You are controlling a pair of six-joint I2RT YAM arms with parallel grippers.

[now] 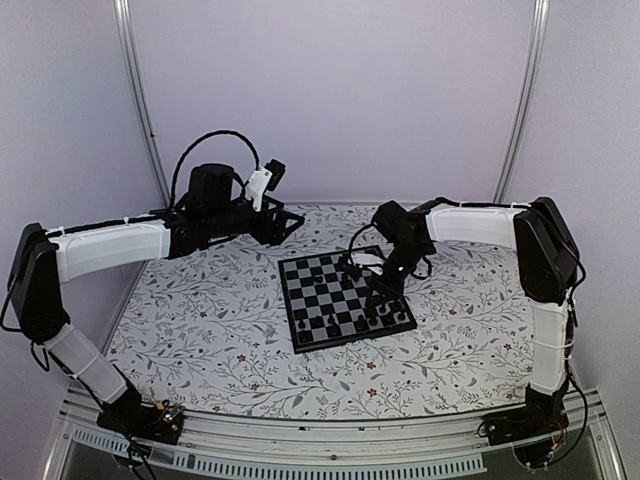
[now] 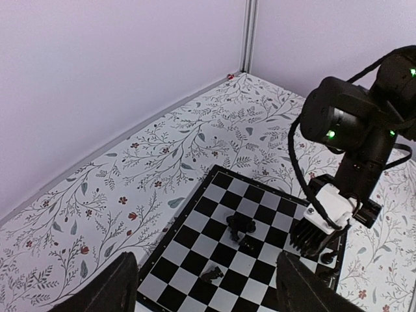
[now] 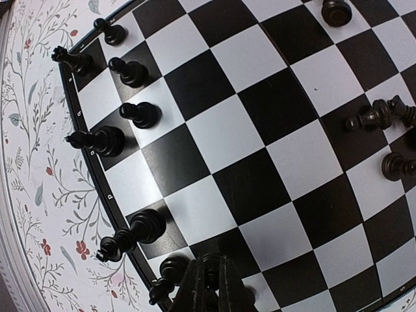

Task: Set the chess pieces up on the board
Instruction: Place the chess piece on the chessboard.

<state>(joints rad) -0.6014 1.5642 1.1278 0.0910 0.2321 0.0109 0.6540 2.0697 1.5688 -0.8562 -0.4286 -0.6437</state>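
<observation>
The table, under a matt white cloth (image 1: pixel 200 340) printed with grey leafy sprigs and small red flowers, takes up most of the overhead view. Near its middle, turned a little askew, lies the flat square chessboard (image 1: pixel 310 290) with smooth black and pale grey checks and a thin black border.

The left gripper (image 1: pixel 290 222) hovers above the cloth off the board's far left corner, its jaws spread wide with nothing between them. The right gripper (image 3: pixel 210 270) is low over the board's edge row with its two dark fingers pressed almost together. A tiny head may be pinched at the tips, but the wrist view cuts off there and I cannot tell.

The small glossy black chess pieces (image 3: pixel 140 114), with round bases and knobbed or pointed tops, stand in a line along one border. A few loose pieces (image 3: pixel 374 117) sit mid-board, at least one of them on its side.

The step in hand looks like seating a piece at the end of that border line. The next move calls for a straight, clean lift, since a neighbouring piece (image 3: pixel 166 283) stands just beside the fingers. After that comes a fine pinch on the slim, toppled ones in the middle
</observation>
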